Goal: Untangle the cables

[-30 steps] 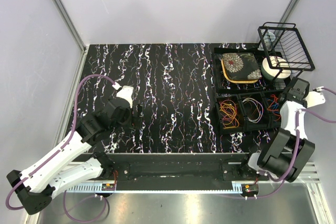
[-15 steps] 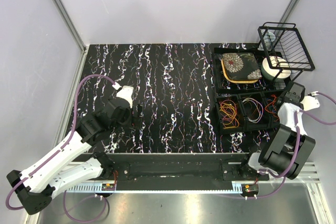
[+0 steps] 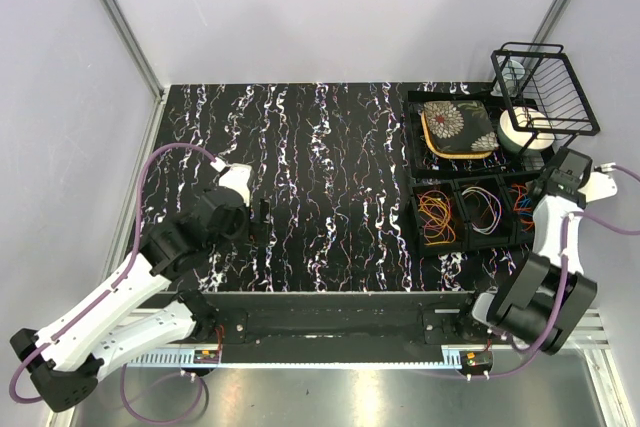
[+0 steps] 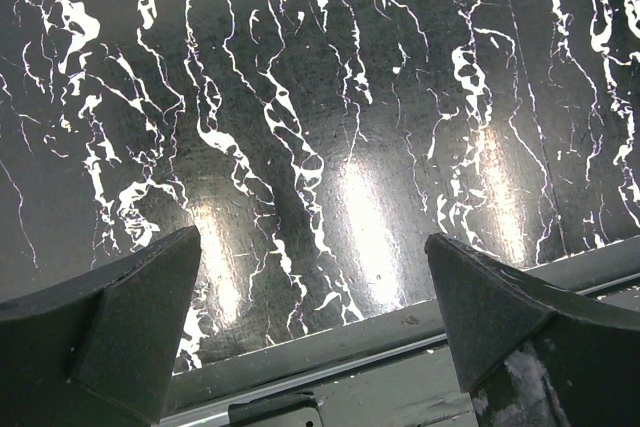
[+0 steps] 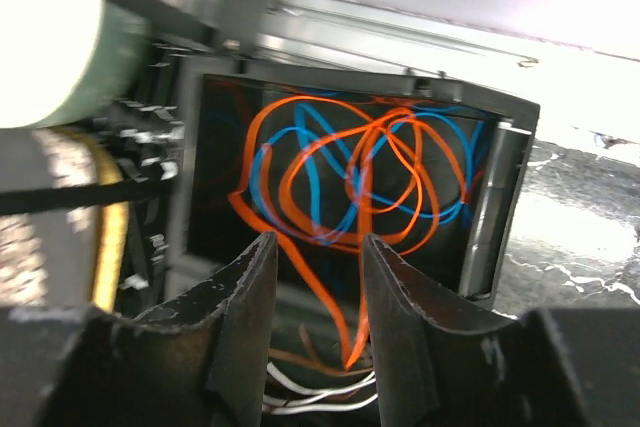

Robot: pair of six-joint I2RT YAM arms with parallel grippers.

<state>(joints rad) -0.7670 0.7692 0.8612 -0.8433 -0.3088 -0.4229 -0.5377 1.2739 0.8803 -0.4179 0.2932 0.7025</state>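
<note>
My right gripper (image 5: 318,247) had just eased from pressed together to slightly parted, letting go of the orange strand (image 5: 345,347). The orange and blue cables (image 5: 350,182) lay tangled in the bin (image 5: 500,217) at three o'clock. My left gripper (image 4: 310,242) stayed spread wide.

Soft, even light from above fills the overhead view, which is sharp throughout; the pale walls (image 3: 330,7) are bright and shadows are faint. In the left wrist view the glossy table (image 4: 300,97) throws back three white streaks of glare, and the fingers (image 4: 120,317) of the left hand (image 4: 312,247) are dark. The right wrist view is blurred: the cables (image 5: 350,177) look soft and the top left corner is washed out.
</note>
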